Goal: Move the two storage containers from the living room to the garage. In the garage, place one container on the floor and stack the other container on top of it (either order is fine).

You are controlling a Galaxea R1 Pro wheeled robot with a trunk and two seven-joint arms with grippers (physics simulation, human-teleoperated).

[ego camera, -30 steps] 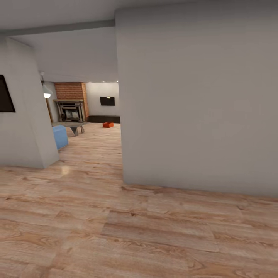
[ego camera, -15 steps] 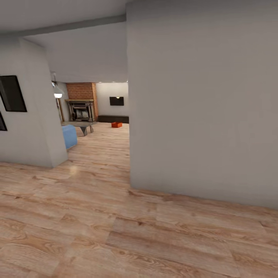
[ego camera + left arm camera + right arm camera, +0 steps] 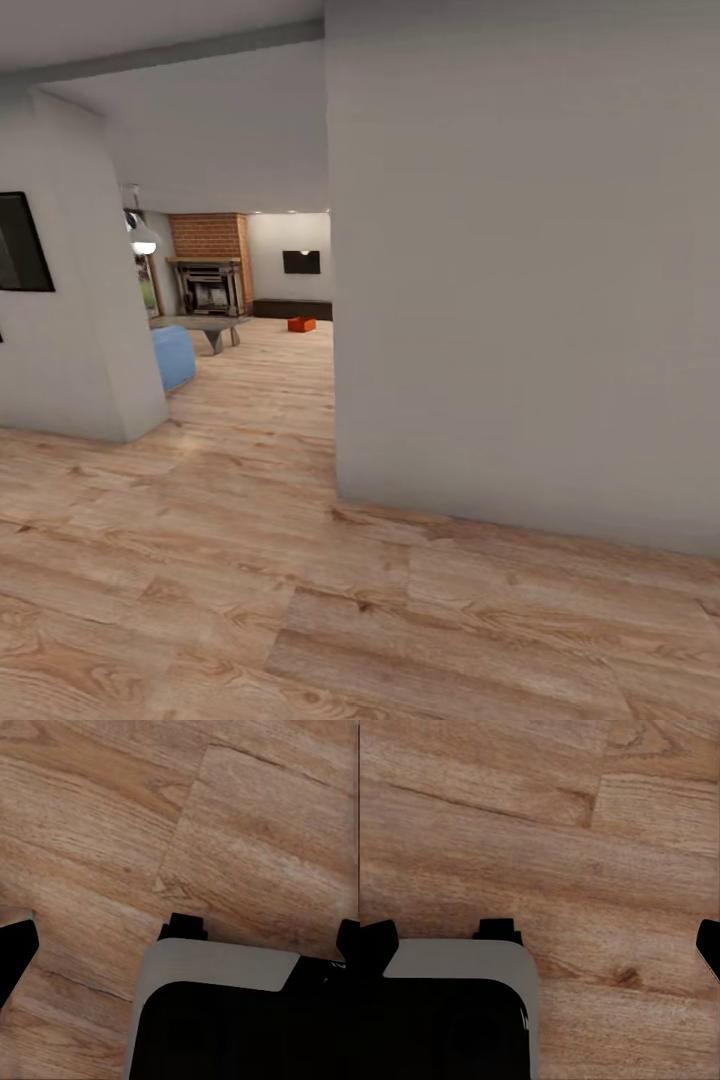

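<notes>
So your target, one orange-red storage container [image 3: 301, 324], sits way off at the far end of the living room [image 3: 262, 345], down on the light wood-plank floor [image 3: 250, 560] just in front of the long low dark cabinet [image 3: 292, 309] along the back wall. It's tiny in the head view, so you can't make out whether that's one bin or two together. Above the cabinet a black TV screen [image 3: 301, 262] hangs on the white wall. Left of that there's a brick fireplace [image 3: 211, 266], with a grey low table [image 3: 208, 327] in front of it and a blue padded seat [image 3: 172, 357] nearer to you. A white pendant lamp [image 3: 142, 240] hangs near the left wall corner. You're looking down a passage: a big pale grey wall [image 3: 520, 270] takes up the right half of the head view, and another wall block [image 3: 75, 300] with a dark framed panel [image 3: 22, 243] stands on the left. Both wrist views look straight down at the plank floor. For the left gripper [image 3: 180, 945] you see dark finger bits at either side, spread wide with nothing but floor between them, so it's released. Same deal with the right gripper [image 3: 544, 941]: dark tips far apart, holding nothing. A grey-edged black part of the robot [image 3: 217, 1020] sits under each wrist camera.
</notes>
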